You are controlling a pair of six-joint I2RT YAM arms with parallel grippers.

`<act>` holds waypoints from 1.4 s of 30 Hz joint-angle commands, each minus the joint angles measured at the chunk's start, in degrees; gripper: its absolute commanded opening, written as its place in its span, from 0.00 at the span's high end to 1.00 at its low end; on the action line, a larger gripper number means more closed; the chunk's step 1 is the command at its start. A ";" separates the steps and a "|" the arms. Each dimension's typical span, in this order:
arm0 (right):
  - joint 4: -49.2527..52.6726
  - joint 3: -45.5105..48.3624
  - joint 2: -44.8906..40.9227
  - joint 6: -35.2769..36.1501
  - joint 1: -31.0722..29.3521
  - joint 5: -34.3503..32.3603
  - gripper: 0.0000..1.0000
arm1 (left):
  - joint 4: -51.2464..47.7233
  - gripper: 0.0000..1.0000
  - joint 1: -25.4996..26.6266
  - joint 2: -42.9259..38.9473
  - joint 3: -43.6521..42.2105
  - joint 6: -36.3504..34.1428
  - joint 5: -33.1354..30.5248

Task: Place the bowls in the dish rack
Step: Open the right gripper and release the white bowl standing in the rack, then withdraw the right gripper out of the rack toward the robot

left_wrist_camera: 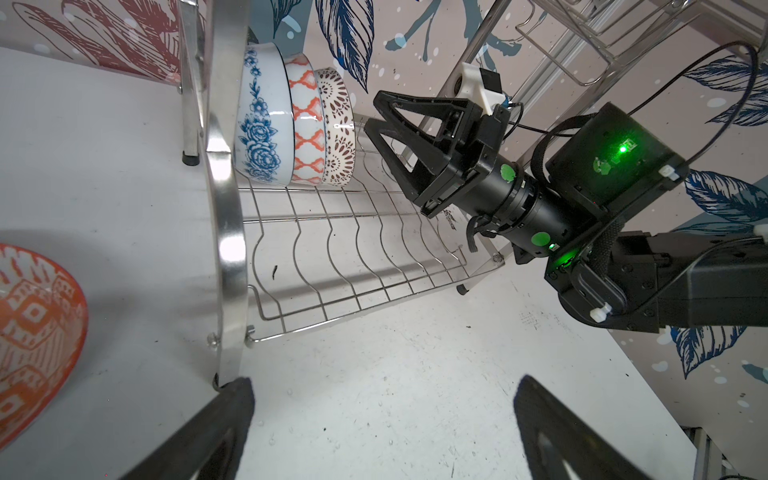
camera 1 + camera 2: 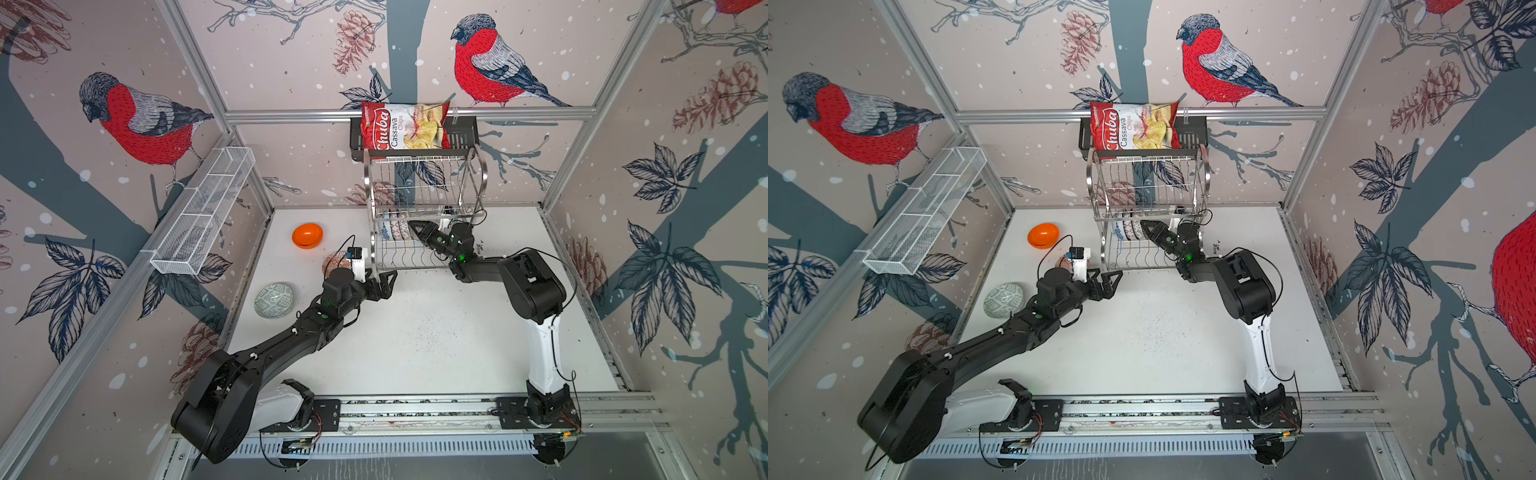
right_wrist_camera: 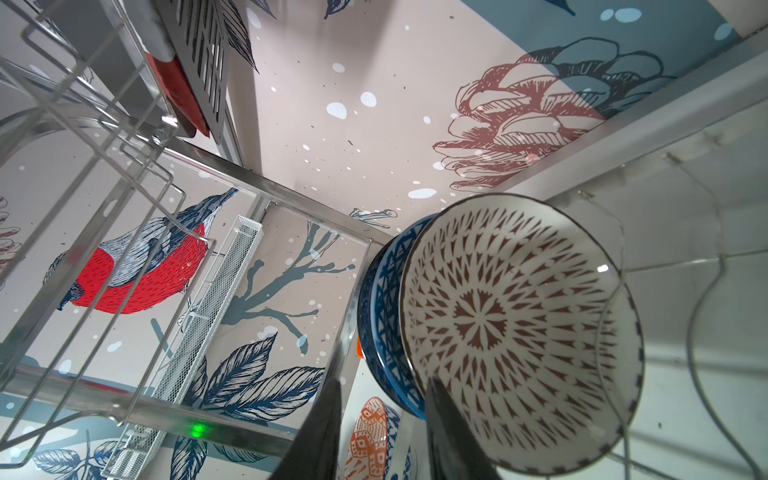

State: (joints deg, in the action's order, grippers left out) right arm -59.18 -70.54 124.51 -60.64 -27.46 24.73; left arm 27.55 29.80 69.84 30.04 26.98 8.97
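Note:
The dish rack (image 2: pixel 483 174) (image 2: pixel 1205 166) stands at the back of the table. Three bowls stand on edge in its lower tier: blue-floral white (image 1: pixel 257 124), orange-lattice (image 1: pixel 307 133) and brown-dotted white (image 1: pixel 338 129) (image 3: pixel 519 332). My right gripper (image 2: pixel 413 227) (image 1: pixel 371 111) (image 3: pixel 384 378) reaches into that tier, open, its jaws just clear to the right of the dotted bowl's rim. On the table lie the orange bowl (image 2: pixel 307 235) (image 2: pixel 1043 235), the grey-green bowl (image 2: pixel 274 300) (image 2: pixel 1003 300) and the red-white bowl (image 1: pixel 33 332) (image 2: pixel 332 262). My left gripper (image 2: pixel 384 284) (image 1: pixel 384 384) hovers open and empty by the rack's front left foot.
A black shelf (image 2: pixel 357 137) with a chips bag (image 2: pixel 405 126) forms the top of the rack. A long white mesh basket (image 2: pixel 203 212) is fixed along the left wall. The rack's upper tier (image 2: pixel 419 183) overhangs my right gripper. Bare white tabletop (image 2: pixel 436 332) lies in front.

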 commanded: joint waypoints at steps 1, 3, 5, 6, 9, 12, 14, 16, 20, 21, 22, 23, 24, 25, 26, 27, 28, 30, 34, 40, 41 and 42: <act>-3.83 0.96 -1.10 -1.18 -0.05 -0.65 0.63 | 0.78 0.02 0.13 -0.41 0.18 -0.79 0.26; -4.62 1.99 -1.38 -1.51 -0.05 -0.65 0.62 | 0.79 0.02 0.12 -0.43 0.15 -0.79 0.17; -5.41 2.74 -1.61 -1.86 0.08 -0.69 0.61 | 0.83 0.02 0.14 -0.50 0.17 -0.79 0.17; -5.76 3.23 -1.88 -1.93 0.06 -0.74 0.61 | 0.76 0.02 0.17 -0.50 0.15 -0.79 0.06; -6.26 4.56 -2.56 -1.78 0.05 -0.90 0.60 | 0.71 0.02 0.24 -0.50 0.12 -0.81 0.08; -7.14 5.95 -3.10 -1.93 0.23 -0.99 0.58 | 0.69 0.02 0.22 -0.58 0.15 -0.87 0.08; -7.52 6.83 -3.59 -2.04 0.32 -1.00 0.56 | 0.67 0.02 0.25 -0.62 0.12 -0.85 0.08; -7.74 7.46 -3.90 -1.86 0.32 -1.03 0.53 | 0.68 0.02 0.29 -0.63 0.11 -0.87 0.01; -7.71 8.50 -4.82 -1.59 0.36 -0.94 0.47 | 0.64 0.02 0.27 -0.63 0.11 -0.92 -0.10; -7.71 8.79 -5.10 -1.51 0.39 -0.91 0.45 | 0.60 0.02 0.29 -0.63 0.19 -0.90 -0.09; -7.82 9.08 -5.38 -1.45 0.39 -0.91 0.43 | 0.65 0.02 0.32 -0.63 0.11 -0.90 -0.10; -7.80 9.42 -5.75 -1.33 0.40 -0.85 0.42 | 0.65 0.02 0.39 -0.62 0.14 -0.96 -0.10; -7.80 9.82 -6.11 -1.34 0.50 -0.83 0.41 | 0.66 0.02 0.43 -0.65 0.11 -0.96 -0.10; -7.79 10.13 -6.49 -1.17 0.53 -0.74 0.39 | 0.59 0.02 0.43 -0.53 0.12 -0.91 -0.10; -7.79 10.53 -6.98 -0.99 0.52 -0.74 0.36 | 0.60 0.02 0.38 -0.50 0.12 -0.97 -0.10; -7.71 10.97 -7.44 -0.73 0.63 -0.69 0.34 | 0.59 0.02 0.41 -0.43 0.12 -0.94 -0.14; -7.62 11.34 -7.87 -0.54 0.58 -0.74 0.33 | 0.66 0.02 0.43 -0.41 0.26 -0.87 -0.17; -7.12 12.02 -8.79 0.22 0.66 -0.69 0.32 | 0.49 0.02 0.35 -0.49 0.22 -0.94 -0.35; -5.26 13.11 -9.96 2.07 0.70 -0.39 0.24 | 0.40 0.02 0.42 -0.47 0.12 -1.13 -0.98; -1.43 14.97 -13.06 6.46 0.48 0.41 0.10 | 0.21 0.02 0.43 -0.81 -0.09 -1.01 -2.15; -0.20 15.20 -13.82 7.59 0.46 0.41 0.08 | 0.15 0.02 0.43 -0.89 -0.27 -0.87 -2.54; 0.93 15.41 -14.54 8.49 0.40 0.31 0.06 | 0.09 0.02 0.43 -1.02 -0.33 -0.81 -3.18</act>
State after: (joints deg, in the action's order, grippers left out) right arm -60.51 -55.55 111.77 -56.51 -26.89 24.27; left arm 27.05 30.17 69.30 29.95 26.61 7.46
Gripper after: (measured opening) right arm 0.932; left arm 0.978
